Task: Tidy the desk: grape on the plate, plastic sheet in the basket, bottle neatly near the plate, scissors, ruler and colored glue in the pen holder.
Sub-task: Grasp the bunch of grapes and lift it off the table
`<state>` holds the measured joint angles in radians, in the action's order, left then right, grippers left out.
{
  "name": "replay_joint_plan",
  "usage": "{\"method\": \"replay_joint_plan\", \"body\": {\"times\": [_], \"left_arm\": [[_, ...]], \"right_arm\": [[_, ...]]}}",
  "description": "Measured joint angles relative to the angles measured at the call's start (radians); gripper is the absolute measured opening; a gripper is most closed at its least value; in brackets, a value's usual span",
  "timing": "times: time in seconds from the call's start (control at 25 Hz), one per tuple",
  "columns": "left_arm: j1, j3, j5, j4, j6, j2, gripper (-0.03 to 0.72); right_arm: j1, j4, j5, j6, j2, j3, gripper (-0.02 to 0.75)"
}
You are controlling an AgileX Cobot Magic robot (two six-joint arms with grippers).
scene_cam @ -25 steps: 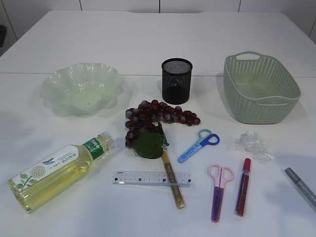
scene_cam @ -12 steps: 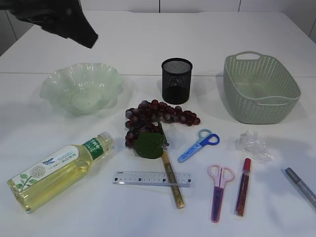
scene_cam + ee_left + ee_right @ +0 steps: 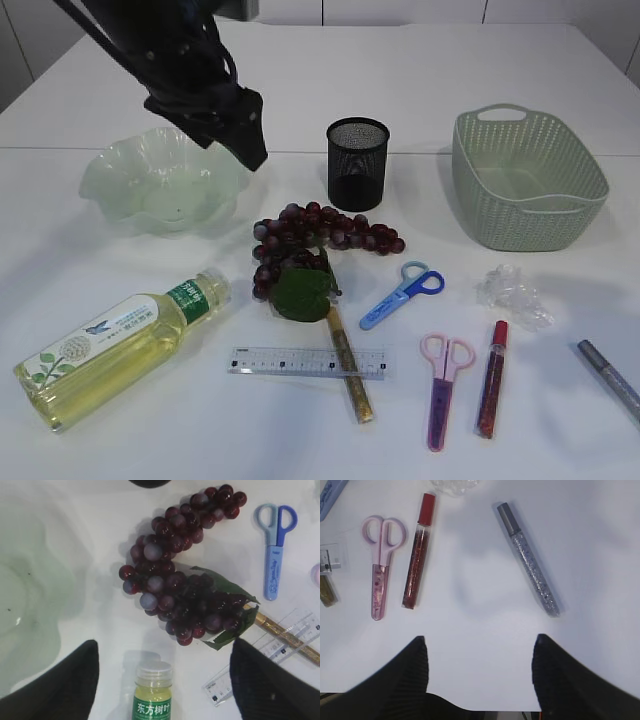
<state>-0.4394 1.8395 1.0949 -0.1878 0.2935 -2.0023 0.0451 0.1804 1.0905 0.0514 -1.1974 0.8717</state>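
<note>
The dark red grape (image 3: 315, 240) bunch with a green leaf lies mid-table, in front of the pale green plate (image 3: 165, 185). My left gripper (image 3: 252, 140) hangs open in the air over the plate's right rim. In its wrist view the left gripper (image 3: 164, 645) looks down on the grape (image 3: 180, 595) and the bottle (image 3: 152, 690). The bottle (image 3: 120, 345) of yellow liquid lies on its side at front left. My right gripper (image 3: 480, 640) is open over bare table, near the pink scissors (image 3: 380, 565), red glue (image 3: 417, 555) and silver glue (image 3: 530, 562). It is out of the exterior view.
The black mesh pen holder (image 3: 357, 163) and the green basket (image 3: 527, 180) stand at the back. The ruler (image 3: 305, 361), gold glue (image 3: 350, 365), blue scissors (image 3: 403, 293) and crumpled plastic sheet (image 3: 512, 292) lie in front.
My left arm has come into the exterior view from the top left and moved down and right, to above the plate's right rim. Nothing on the table has moved.
</note>
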Motion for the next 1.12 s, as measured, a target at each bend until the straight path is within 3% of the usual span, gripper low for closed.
{"method": "replay_joint_plan", "body": {"times": [0.32, 0.84, 1.12], "left_arm": [[0.0, 0.007, -0.081, -0.023, -0.004, -0.146, 0.597], [0.0, 0.186, -0.078, -0.045, -0.021, -0.316, 0.592], [0.0, 0.213, -0.063, -0.047, -0.023, -0.386, 0.592]], "right_arm": [[0.0, 0.0, 0.0, 0.0, -0.002, 0.0, 0.51], [0.0, 0.0, 0.0, 0.0, -0.002, 0.0, 0.51], [0.0, 0.0, 0.0, 0.0, -0.002, 0.0, 0.51]]}}
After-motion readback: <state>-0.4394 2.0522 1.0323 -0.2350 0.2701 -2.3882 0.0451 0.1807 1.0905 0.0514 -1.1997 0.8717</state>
